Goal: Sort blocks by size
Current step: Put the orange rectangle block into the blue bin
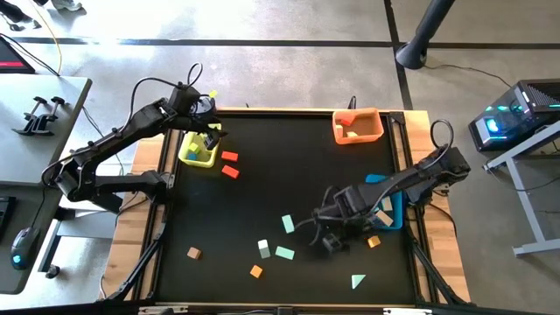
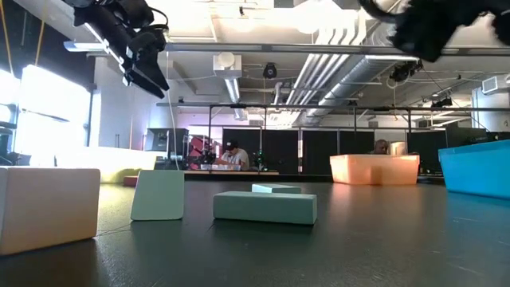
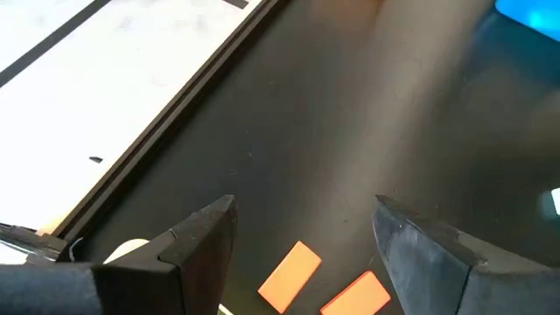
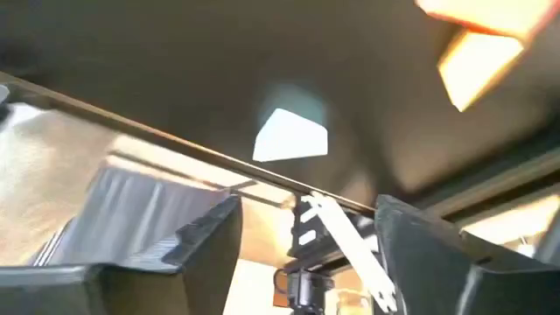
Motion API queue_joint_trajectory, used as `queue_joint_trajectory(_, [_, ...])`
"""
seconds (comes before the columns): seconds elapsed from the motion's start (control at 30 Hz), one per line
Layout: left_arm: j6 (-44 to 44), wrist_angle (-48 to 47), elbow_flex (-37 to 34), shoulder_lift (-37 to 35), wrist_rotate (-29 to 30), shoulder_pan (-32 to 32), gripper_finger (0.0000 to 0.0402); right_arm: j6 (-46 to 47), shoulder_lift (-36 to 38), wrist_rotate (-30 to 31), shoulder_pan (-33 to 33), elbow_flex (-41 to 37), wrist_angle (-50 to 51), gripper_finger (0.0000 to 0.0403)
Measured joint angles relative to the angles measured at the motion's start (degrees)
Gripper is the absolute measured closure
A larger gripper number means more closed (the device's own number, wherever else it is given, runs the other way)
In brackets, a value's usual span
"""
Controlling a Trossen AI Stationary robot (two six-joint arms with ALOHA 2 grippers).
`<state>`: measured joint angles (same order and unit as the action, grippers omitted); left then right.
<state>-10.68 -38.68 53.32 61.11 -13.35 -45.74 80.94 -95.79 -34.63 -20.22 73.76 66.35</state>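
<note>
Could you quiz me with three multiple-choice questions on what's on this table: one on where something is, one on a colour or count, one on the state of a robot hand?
1. Where is the left pincer?
A. over the yellow bin
B. over the orange bin
C. at the table's near edge

2. How many red blocks lie beside the yellow bin?
A. none
B. two
C. five

3. How do the left pincer's fingers stand?
A. shut on a block
B. open, holding nothing
C. shut, empty

Answers:
1. A, the high view shows it above that bin.
2. B, two lie side by side.
3. B, the left wrist view shows a wide, empty gap.
</note>
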Motion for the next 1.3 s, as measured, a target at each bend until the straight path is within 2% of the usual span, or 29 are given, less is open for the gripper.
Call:
queue_joint_trajectory(0.17, [-0.07,0.0,0.0,0.0,-0.01,0.78,0.0149,4.28,0.0,0.85,-2.77,0.0,8.25,0.0117])
queue_joint_trajectory(0.3, [-0.44,0.16,0.0,-0.01,-0.03,0.86,0.0149,4.61,0.0,2.77,-3.77,-2.32,8.05,0.0116])
queue_joint_trajectory(0.37, [-0.46,0.54,0.0,-0.01,-0.02,0.86,0.0149,4.48,0.0,3.01,-3.92,-4.92,5.84,0.0118])
queue_joint_trajectory(0.47, [-0.46,0.69,0.0,-0.01,-0.03,0.86,0.0149,1.37,-0.02,4.11,-3.33,-7.5,-4.12,0.0123])
queue_joint_trajectory(0.57, [-0.46,0.7,0.0,-0.01,-0.03,0.86,0.0149,-6.37,-0.08,7.04,-2.18,-8.09,-13.87,0.0129])
queue_joint_trajectory(0.63, [-0.45,0.69,0.0,0.0,-0.03,0.86,0.0149,-11.79,-0.54,9.91,-1.37,-8.07,-15.49,0.0133])
queue_joint_trajectory(0.73, [-0.44,0.77,0.0,-0.01,-0.03,0.86,0.0149,-22.73,-2.21,13.18,-0.78,-8.13,-12.83,0.014])
queue_joint_trajectory(0.97, [-0.11,0.88,0.0,0.01,-0.01,0.85,0.0149,-48.18,-6.65,14.9,-1.23,-7.66,-7.51,0.0148])
queue_joint_trajectory(1.07, [0.48,0.87,0.0,-0.01,-0.01,0.84,0.0149,-54.09,-7.69,17.76,-1.73,-7.04,-3.92,0.0149])
queue_joint_trajectory(1.3, [1.18,1.4,0.0,-0.01,0.01,0.84,0.0149,-63.77,-10.23,19.63,-3.4,-7.19,-0.29,0.0149])
